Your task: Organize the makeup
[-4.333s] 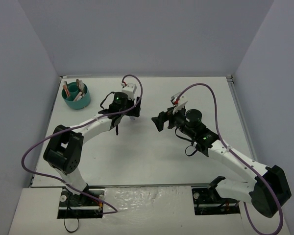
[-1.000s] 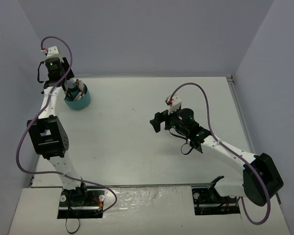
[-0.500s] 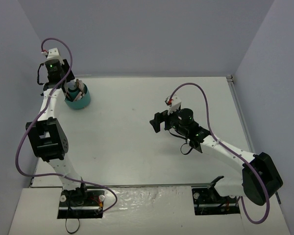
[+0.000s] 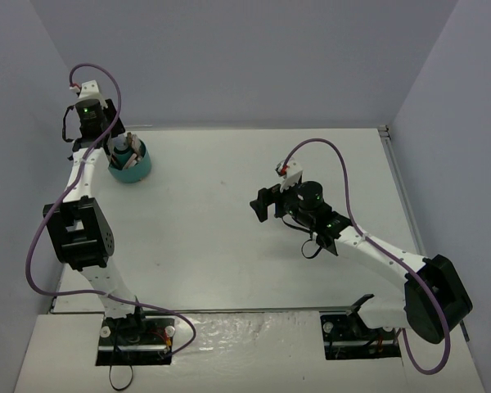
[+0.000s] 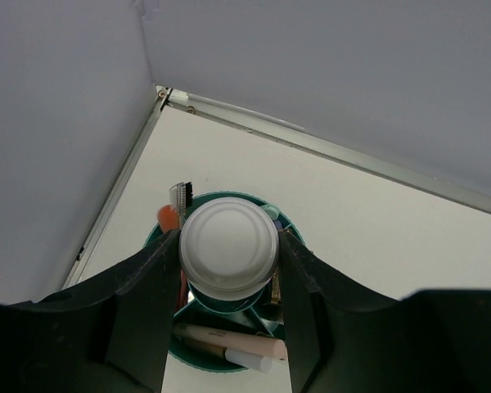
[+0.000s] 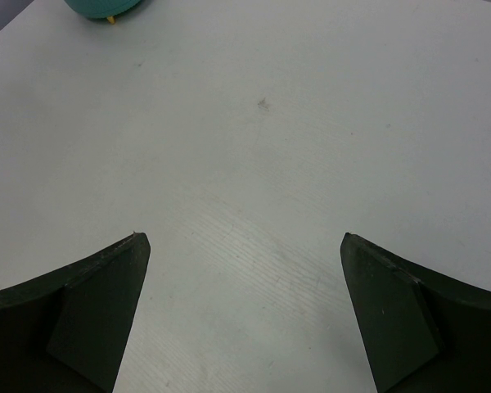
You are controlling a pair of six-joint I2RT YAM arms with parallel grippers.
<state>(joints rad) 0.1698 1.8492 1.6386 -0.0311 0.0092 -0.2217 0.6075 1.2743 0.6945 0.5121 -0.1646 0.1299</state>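
My left gripper point(image 5: 227, 239) is shut on the white bottle point(image 5: 229, 254), one finger on each side of its round end. The bottle hangs upright over the round teal tub point(image 5: 198, 359) at the table's back left corner. I cannot tell whether it touches the tub. Pink and white sticks point(image 5: 229, 340) lie in the tub's near compartment, and an orange-handled brush point(image 5: 172, 214) stands at its left. From above, the left gripper point(image 4: 117, 147) and the bottle point(image 4: 123, 151) sit at the tub point(image 4: 135, 169). My right gripper point(image 4: 262, 205) stands open over bare table, with nothing between its fingers point(image 6: 106, 286).
The side wall and back wall point(image 5: 327, 74) meet close behind the tub. The table's metal back edge point(image 5: 327, 147) runs just beyond it. The tub's base point(image 6: 106, 6) shows at the top left of the right wrist view.
The left arm has swung from mid-table to the back left corner with the bottle. Over the last second it has barely shifted. The right arm has sunk slightly and stays open.
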